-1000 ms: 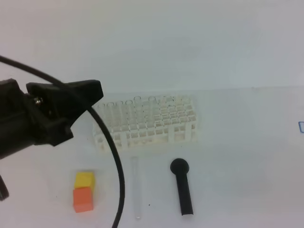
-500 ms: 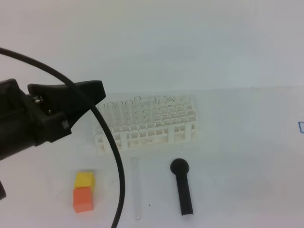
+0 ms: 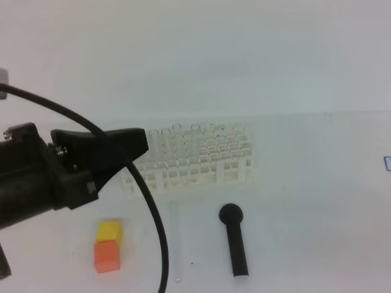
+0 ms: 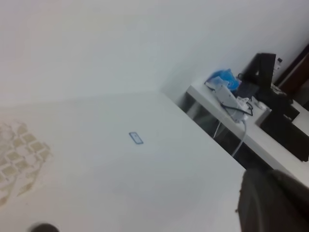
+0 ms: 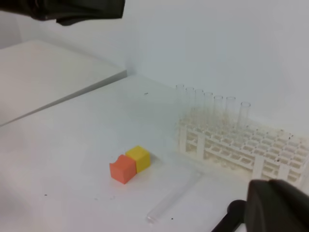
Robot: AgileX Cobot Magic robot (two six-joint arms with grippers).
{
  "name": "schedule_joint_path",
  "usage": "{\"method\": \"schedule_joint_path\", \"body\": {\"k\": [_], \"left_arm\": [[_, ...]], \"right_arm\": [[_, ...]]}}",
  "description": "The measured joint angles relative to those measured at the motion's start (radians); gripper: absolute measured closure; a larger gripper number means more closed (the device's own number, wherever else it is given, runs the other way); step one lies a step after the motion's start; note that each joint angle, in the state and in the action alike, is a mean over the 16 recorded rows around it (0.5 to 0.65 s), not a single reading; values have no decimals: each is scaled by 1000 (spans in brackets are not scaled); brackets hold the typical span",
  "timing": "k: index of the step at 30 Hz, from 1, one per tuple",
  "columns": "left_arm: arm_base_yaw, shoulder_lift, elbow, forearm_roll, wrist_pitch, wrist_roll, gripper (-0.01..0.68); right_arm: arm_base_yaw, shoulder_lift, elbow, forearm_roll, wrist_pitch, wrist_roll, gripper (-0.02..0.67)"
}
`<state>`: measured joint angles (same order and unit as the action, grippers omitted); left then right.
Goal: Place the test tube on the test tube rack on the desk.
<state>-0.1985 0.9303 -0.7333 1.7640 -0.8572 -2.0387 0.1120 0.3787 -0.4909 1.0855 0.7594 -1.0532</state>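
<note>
Left claw (image 3: 137, 141) hung clenched and empty above the surface (image 3: 317, 201); right claw (image 5: 277, 205) likewise clenched, holding nothing. Lay flat nearest, between the orange and yellow blocks (image 3: 107, 246) and the black tool (image 3: 234, 241): the test tube (image 3: 176, 241), apart from both. Judged light, stiff, slick, breakable; best pinched gently across mid-length. Beyond stood the test tube rack (image 3: 201, 162), back row already holding several upright tubes (image 5: 212, 104), front holes vacant.

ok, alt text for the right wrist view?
A clear test tube lies flat on the white desk in front of a white test tube rack holding upright tubes. Orange block and yellow block touch at left.
</note>
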Motion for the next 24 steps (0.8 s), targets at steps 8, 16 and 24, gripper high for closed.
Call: {"method": "schedule_joint_path", "body": {"k": [8, 16, 24], "left_arm": [[-22, 8, 58, -170, 67, 225, 674], [-140, 11, 123, -759, 522, 820, 674], [-286, 8, 81, -1396, 1241, 1491, 674]], "right_arm": [[0, 0, 0, 0, 0, -1, 650], [0, 0, 0, 0, 0, -1, 650], [0, 0, 0, 0, 0, -1, 650]]}}
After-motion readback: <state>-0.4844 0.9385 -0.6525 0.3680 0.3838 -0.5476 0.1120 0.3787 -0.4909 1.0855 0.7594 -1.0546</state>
